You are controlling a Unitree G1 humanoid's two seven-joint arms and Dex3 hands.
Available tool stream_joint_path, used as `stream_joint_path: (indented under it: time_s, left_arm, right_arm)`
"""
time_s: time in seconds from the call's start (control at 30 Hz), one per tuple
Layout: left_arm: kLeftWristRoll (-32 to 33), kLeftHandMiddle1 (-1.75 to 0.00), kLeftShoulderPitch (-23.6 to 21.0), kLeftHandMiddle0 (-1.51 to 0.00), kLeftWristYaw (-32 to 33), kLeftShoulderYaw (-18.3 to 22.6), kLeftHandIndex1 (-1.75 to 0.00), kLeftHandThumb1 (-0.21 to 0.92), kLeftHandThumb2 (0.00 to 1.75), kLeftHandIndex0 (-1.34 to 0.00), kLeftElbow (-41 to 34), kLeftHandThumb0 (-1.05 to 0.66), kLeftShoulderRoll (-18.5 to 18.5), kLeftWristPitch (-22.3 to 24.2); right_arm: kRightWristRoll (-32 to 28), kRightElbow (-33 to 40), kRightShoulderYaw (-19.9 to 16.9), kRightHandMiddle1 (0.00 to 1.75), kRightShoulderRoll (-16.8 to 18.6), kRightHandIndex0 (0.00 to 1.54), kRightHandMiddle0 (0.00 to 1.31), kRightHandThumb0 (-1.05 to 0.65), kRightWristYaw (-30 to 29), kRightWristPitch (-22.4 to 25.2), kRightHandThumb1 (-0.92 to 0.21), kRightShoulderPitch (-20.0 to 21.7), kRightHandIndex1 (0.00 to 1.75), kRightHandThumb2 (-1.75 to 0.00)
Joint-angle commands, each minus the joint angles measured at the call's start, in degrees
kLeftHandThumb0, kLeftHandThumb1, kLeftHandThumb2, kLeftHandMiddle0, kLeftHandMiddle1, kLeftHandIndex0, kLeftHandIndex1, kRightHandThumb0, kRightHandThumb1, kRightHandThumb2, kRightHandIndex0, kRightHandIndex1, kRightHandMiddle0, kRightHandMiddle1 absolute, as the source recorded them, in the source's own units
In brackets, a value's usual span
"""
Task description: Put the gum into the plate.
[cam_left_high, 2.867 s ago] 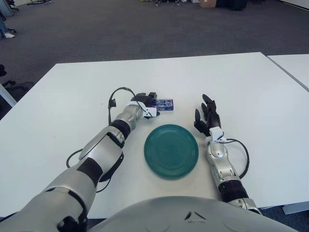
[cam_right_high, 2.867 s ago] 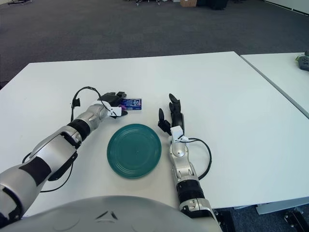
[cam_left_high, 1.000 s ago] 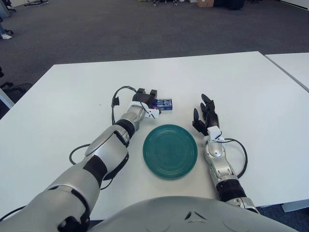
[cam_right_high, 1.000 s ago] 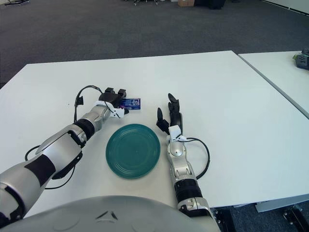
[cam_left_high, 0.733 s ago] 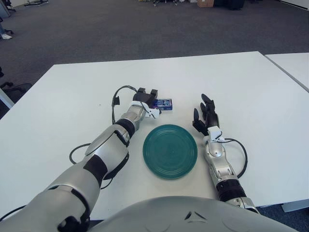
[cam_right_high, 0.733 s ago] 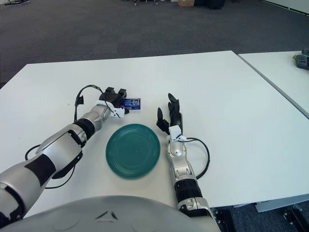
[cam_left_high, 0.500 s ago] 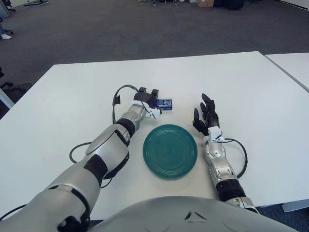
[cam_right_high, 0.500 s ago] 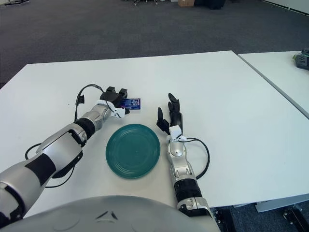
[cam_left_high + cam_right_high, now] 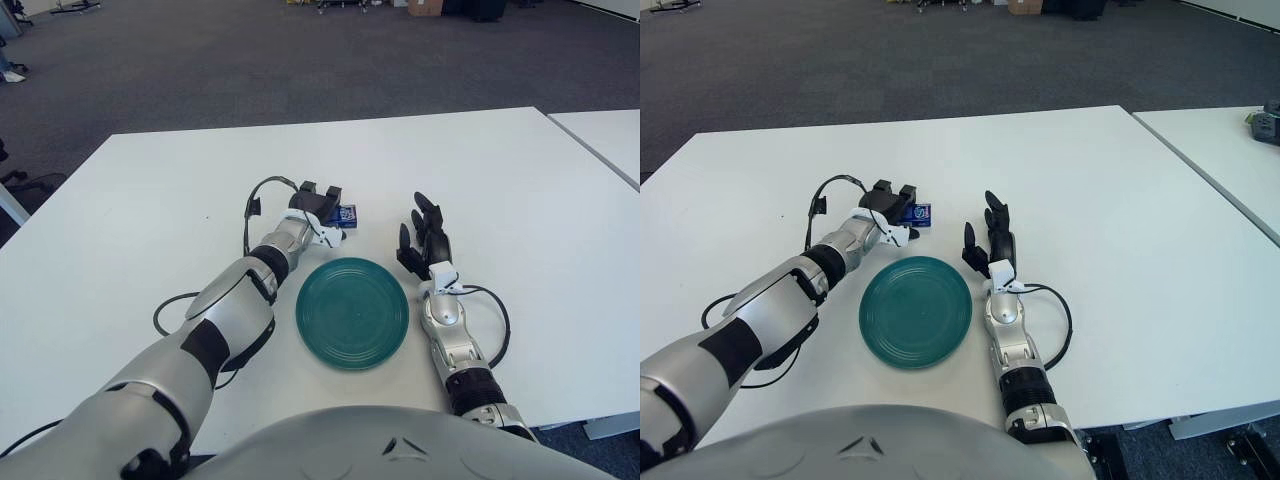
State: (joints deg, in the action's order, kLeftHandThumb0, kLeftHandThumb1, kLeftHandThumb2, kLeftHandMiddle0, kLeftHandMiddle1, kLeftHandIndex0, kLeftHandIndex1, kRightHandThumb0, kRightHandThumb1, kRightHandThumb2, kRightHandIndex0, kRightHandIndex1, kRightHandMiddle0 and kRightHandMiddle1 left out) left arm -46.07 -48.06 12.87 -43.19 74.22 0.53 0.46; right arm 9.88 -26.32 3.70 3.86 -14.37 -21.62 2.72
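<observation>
White rectangular table point(image 9: 520, 200) fills most of both views, with grey carpeted floor point(image 9: 250, 60) beyond its far edge and a second white table point(image 9: 610, 135) just beside it at the right. On the near middle of the main table lies a round dark green plate point(image 9: 352, 312), flat and with nothing in it.

Reaching in from the lower left, the robot's silver and black left arm point(image 9: 225, 320) stretches across the table toward a spot just behind the plate's far left edge. At its end, the left hand point(image 9: 318, 204) covers most of a small blue rectangular pack of gum point(image 9: 347, 214), which lies on the table well outside the plate. Only the pack's right end shows past the black fingers point(image 9: 897, 199). The fingers sit over and against the pack, but whether they have closed on it cannot be told.

To the right of the plate, the right hand point(image 9: 424, 243) shows with its black fingers spread, pointing away from the robot and holding nothing. A thin black cable point(image 9: 500, 318) loops beside its wrist.
</observation>
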Motion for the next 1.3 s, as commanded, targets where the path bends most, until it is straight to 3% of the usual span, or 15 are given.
stream_joint_path:
  time_s: [0.0,0.3,0.5,0.6,0.67,0.73,0.8,0.83,0.87,0.9,0.97,1.0,1.1,1.27]
  left_arm:
    - [-1.0,-1.12,1.4,0.00,-3.0,-1.0,-1.34,0.92,0.17,0.00,1.4,-1.05,0.1,-0.7]
    - [-1.1,-0.95,1.0,0.00,-4.3,-1.7,-1.15,0.92,0.18,0.00,1.0,-1.05,-0.5,-1.3]
    - [-0.6,-0.88,1.3,-0.01,-4.2,-1.2,-1.12,0.92,0.20,0.00,1.5,-1.05,-0.8,-1.3]
    - [0.0,-1.05,1.5,-0.01,-3.3,-0.5,-1.23,0.92,0.16,-0.01,1.4,-1.05,-0.9,-1.0]
    - [0.5,-1.38,1.7,-0.02,-2.5,0.1,-1.41,0.91,0.12,-0.02,1.4,-1.03,-1.0,-0.9]
    - [1.3,-1.52,2.1,-0.04,-1.0,1.1,-1.50,0.90,0.10,-0.03,1.5,-0.99,-1.0,-0.8]
    - [1.8,-1.65,2.4,-0.19,0.0,1.9,-1.65,0.89,0.08,-0.25,1.6,-0.81,-1.0,-0.7]
    - [2.1,-1.67,2.8,-0.22,1.0,2.4,-1.67,0.89,0.08,-0.28,2.0,-0.78,-1.0,-0.9]
    - [2.2,-1.69,3.1,-0.27,1.6,2.6,-1.65,0.81,0.26,-0.34,2.3,-0.72,-0.9,-1.0]
    - [2.5,-1.72,3.3,-0.39,2.4,3.1,-1.70,0.62,0.70,-0.43,2.4,-0.58,-0.9,-1.1]
    - [2.9,-1.73,3.5,-0.46,3.4,3.7,-1.72,0.52,0.93,-0.48,2.5,-0.52,-0.9,-1.3]
    - [3.1,-1.69,3.5,-0.50,3.8,4.0,-1.73,0.43,1.08,-0.51,2.6,-0.33,-0.9,-1.5]
    - [3.9,-1.63,3.9,-0.59,5.6,5.1,-1.74,0.28,1.29,-0.57,2.7,-0.11,-1.0,-2.6]
    - [3.6,-1.61,4.5,-0.72,9.0,5.5,-1.75,0.17,1.43,-0.56,2.5,-0.02,-0.2,-5.2]
  right_arm:
    - [-0.4,-4.8,0.0,0.48,0.4,0.26,0.00,-0.63,0.3,1.1,-0.92,-3.0,0.01,-0.79]
    - [-0.6,-6.0,-0.3,0.50,0.1,0.27,0.00,-0.64,0.4,0.1,-0.92,-2.6,0.01,-0.80]
    - [-0.9,-7.5,-0.6,0.51,-0.2,0.27,0.00,-0.63,0.7,-1.3,-0.92,-2.1,0.01,-0.79]
    - [-1.2,-7.6,-0.7,0.50,-0.4,0.26,0.00,-0.63,1.0,-1.6,-0.92,-2.1,0.00,-0.78]
    - [-1.3,-7.5,-0.8,0.49,-0.4,0.25,0.00,-0.62,1.2,-1.7,-0.92,-2.1,0.00,-0.77]
    - [-1.5,-7.6,-0.8,0.49,-0.4,0.25,0.00,-0.62,1.2,-1.7,-0.92,-2.0,0.00,-0.76]
    - [-1.6,-7.6,-0.8,0.47,-0.5,0.24,0.00,-0.62,1.3,-1.7,-0.92,-2.0,0.00,-0.75]
    - [-1.7,-7.6,-0.9,0.47,-0.4,0.24,0.00,-0.62,1.2,-1.6,-0.92,-2.0,0.00,-0.75]
    - [-1.7,-7.7,-0.9,0.47,-0.4,0.24,0.00,-0.62,1.2,-1.5,-0.92,-1.9,0.00,-0.75]
    - [-1.8,-7.7,-1.0,0.47,-0.4,0.24,0.00,-0.61,1.2,-1.4,-0.92,-1.9,0.00,-0.74]
    - [-2.0,-7.7,-1.2,0.46,-0.3,0.23,0.00,-0.61,1.2,-1.2,-0.92,-1.8,0.00,-0.74]
    - [-2.1,-7.7,-1.2,0.46,-0.2,0.23,0.00,-0.61,1.2,-1.2,-0.92,-1.8,0.00,-0.73]
    - [-2.5,-7.5,-1.7,0.46,0.1,0.23,0.00,-0.59,1.0,-0.9,-0.92,-1.8,0.00,-0.72]
    - [-2.8,-7.5,-2.3,0.43,0.4,0.21,0.00,-0.57,0.5,-0.9,-0.92,-1.4,0.00,-0.72]
